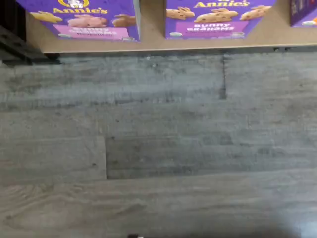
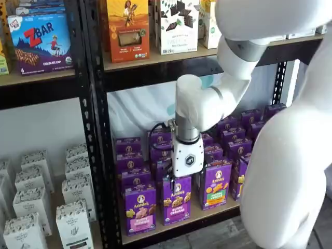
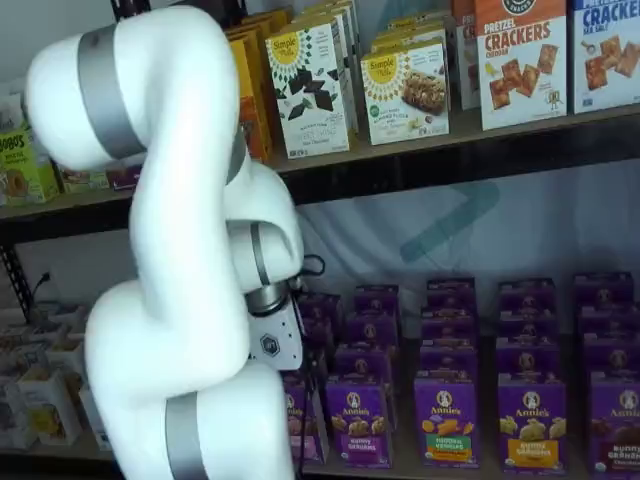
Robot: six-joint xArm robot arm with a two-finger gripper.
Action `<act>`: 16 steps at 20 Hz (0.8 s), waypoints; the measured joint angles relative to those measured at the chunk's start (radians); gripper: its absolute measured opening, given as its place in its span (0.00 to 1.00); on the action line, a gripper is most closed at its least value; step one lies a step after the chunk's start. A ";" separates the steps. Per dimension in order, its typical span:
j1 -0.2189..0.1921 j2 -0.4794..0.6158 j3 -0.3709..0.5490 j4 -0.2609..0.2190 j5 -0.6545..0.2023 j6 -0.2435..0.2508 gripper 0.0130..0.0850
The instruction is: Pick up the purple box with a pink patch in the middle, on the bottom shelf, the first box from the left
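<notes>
**Arm poised before the purple cartons**

Closest to the lens in the wrist view lies a grey wood-grain plank floor (image 1: 158,148), matte and streaked, with dark seams between the boards. It runs up to the front lip of the bottom shelf (image 1: 153,42), a smooth tan wooden board carried by a black metal rack with perforated uprights (image 2: 93,129).

On that board stands the purple box (image 1: 84,20), an upright cardboard Annie's carton with pale bunny snacks printed above a pink label panel; it shows in both shelf views (image 2: 140,210) at the front of the leftmost row, close to the rack upright. Just beside it stands a purple carton with a purple panel (image 2: 177,199), and further along one with a green-orange panel (image 2: 216,185). More purple cartons line up in rows behind them.

The glossy white arm (image 3: 190,200) bends down from above, its rounded joints stacked, the wrist pointing downward in front of the cartons. The gripper's white body (image 2: 187,160) hangs in front of the front row, between the first two cartons. Its black fingers are barely visible against the boxes; the jaws stand wide, with nothing between them.
</notes>
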 joint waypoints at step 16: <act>0.056 0.407 -0.176 -0.070 -0.261 0.126 1.00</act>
